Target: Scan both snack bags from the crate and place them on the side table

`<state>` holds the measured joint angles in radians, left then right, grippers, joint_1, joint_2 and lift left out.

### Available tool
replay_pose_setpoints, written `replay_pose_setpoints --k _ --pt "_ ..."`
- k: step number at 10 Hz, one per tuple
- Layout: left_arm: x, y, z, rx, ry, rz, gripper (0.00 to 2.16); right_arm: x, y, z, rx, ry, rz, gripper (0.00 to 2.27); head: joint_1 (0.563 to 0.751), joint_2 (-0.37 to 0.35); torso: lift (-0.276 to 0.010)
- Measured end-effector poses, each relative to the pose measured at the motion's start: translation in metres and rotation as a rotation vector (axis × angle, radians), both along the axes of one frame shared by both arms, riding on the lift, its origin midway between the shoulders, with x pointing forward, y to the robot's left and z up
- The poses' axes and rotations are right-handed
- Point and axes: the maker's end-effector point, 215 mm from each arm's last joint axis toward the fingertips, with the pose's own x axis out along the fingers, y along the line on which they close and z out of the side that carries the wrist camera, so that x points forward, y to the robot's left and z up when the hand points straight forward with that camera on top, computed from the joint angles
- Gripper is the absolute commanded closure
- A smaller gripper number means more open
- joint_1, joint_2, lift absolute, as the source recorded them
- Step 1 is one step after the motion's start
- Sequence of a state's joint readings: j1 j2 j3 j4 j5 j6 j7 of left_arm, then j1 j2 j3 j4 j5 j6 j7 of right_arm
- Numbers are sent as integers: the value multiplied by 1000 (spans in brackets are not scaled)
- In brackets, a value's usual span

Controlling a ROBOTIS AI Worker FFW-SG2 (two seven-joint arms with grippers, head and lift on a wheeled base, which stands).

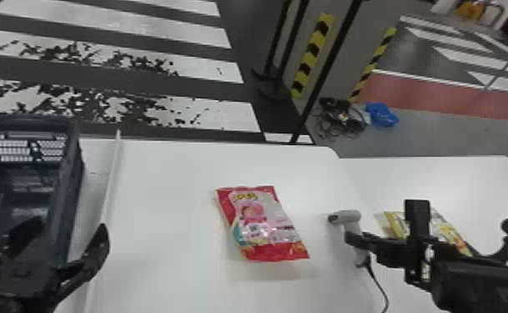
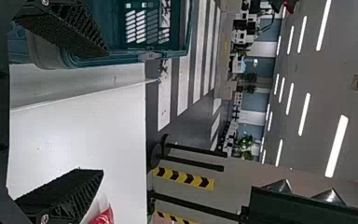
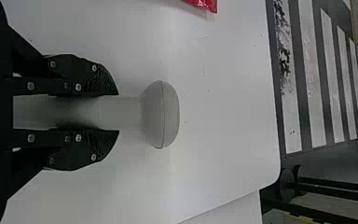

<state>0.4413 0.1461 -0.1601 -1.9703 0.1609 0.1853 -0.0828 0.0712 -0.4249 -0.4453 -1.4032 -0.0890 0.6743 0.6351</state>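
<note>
I see a white, smooth surface [image 1: 174,179] with a rounded far corner, and at its right a second white top, the side table [image 1: 482,179], set right against it. On the main surface I have a red and pink snack bag [image 1: 261,224] lying flat, printed face up, about midway across. On the side table I see a yellow snack bag [image 1: 444,229], lying flat and partly hidden from me. To my left, a thin pale strip [image 1: 110,183] runs from the far edge towards me, and a dark blue crate [image 1: 72,175] sits upright beyond it.
</note>
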Motion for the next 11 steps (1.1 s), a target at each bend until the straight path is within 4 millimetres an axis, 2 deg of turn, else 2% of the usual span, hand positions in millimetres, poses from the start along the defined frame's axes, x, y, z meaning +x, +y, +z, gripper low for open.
replay_pose_setpoints --k 3,5,11 --pt "0 1 2 0 -5 2 70 -6 22 27 19 -9 6 2256 695 -350 -95" --pt "1 1 4 0 -8 2 70 -22 43 39 47 27 2 2256 695 -350 -95" --pt "2 0 7 0 -13 -1 70 -62 124 71 121 91 65 2256 695 -350 -95"
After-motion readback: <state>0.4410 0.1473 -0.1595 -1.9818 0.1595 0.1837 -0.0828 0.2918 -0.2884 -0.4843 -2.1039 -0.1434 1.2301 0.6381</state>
